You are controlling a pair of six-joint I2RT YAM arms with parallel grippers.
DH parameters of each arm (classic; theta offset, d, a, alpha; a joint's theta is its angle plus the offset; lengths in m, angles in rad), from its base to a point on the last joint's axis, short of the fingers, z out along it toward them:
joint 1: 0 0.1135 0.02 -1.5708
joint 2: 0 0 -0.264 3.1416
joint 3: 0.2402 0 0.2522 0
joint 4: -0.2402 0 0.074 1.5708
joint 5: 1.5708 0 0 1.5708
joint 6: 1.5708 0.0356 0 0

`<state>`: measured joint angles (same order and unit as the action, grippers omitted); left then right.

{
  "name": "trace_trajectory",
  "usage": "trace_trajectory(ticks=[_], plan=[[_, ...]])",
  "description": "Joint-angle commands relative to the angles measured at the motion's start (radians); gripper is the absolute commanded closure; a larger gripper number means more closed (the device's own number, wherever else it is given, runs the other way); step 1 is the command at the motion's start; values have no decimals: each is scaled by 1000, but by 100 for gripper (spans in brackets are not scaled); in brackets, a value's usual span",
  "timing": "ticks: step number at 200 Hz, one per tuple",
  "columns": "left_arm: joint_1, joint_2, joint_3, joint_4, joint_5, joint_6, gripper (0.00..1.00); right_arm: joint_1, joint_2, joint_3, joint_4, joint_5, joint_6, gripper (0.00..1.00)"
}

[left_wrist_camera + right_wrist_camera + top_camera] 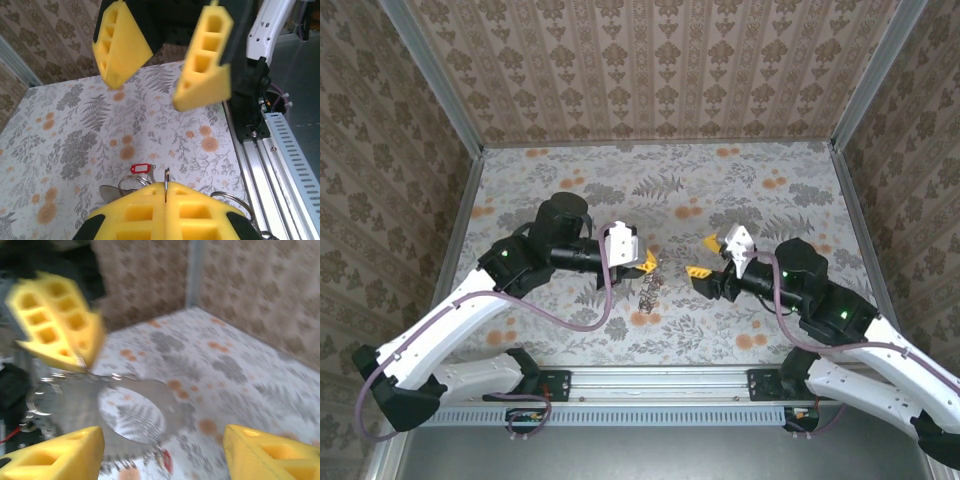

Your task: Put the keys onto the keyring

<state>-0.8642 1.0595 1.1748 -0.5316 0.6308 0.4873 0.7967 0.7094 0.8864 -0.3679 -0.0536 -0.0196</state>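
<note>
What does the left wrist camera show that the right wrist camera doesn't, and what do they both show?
Left wrist, not right wrist: the metal rail on the right, and the right claw seen from in front, open. Right wrist, not left wrist: the keyring face-on as a wide blurred loop. Both: the shut left claw pinching the keyring's edge, a red key head, and the floral table.

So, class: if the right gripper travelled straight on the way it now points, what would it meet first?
Probably the thin silvery keyring loop hanging from the shut left gripper; the blurred wrist view leaves depth uncertain.
</note>
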Motion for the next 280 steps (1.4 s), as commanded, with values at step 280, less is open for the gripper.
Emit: trace_trajectory(ticks=[280], plan=[[170, -139, -286, 375, 214, -280, 100, -236, 798, -41, -215, 138, 399, 63]])
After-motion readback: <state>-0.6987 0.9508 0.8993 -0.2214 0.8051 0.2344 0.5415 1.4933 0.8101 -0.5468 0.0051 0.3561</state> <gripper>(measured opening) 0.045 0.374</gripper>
